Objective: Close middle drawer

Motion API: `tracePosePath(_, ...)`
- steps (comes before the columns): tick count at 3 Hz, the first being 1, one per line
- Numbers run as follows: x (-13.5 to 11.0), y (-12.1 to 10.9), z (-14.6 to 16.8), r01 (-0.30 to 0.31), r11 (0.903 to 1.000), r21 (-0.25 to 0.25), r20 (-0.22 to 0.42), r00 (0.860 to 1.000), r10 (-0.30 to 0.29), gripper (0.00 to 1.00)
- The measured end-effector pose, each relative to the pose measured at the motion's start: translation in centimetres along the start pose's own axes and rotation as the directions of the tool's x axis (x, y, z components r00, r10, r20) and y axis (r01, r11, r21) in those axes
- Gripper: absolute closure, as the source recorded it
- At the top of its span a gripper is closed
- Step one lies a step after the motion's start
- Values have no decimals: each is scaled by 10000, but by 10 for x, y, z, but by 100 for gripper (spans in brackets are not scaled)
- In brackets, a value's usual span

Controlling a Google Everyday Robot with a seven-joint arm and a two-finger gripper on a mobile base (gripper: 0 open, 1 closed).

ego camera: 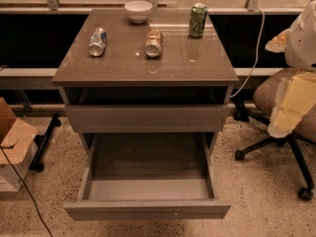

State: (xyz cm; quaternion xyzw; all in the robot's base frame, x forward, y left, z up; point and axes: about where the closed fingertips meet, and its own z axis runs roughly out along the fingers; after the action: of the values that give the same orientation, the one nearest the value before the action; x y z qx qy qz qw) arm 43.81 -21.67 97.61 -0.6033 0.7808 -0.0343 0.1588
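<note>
Right of the open middle drawer [148, 210], over a chair [262, 97], hangs the gripper [289, 107], grip unreadable.

White bowl [138, 10], green can [198, 20], office chair [260, 97]

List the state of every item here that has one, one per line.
middle drawer: pulled far out, empty
upper drawer: pushed in, or nearly so
green can: upright
silver can: on its side
brown can: on its side
bowl: upright
gripper: at right edge, away from the drawers
</note>
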Motion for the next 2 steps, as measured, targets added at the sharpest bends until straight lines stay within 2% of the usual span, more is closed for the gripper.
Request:
tracePosePath(1, 0, 0, 0, 0, 10000, 0, 0, 10000, 0, 0)
tracePosePath(2, -1, 0, -1, 0, 10000, 73, 39, 10000, 0, 10)
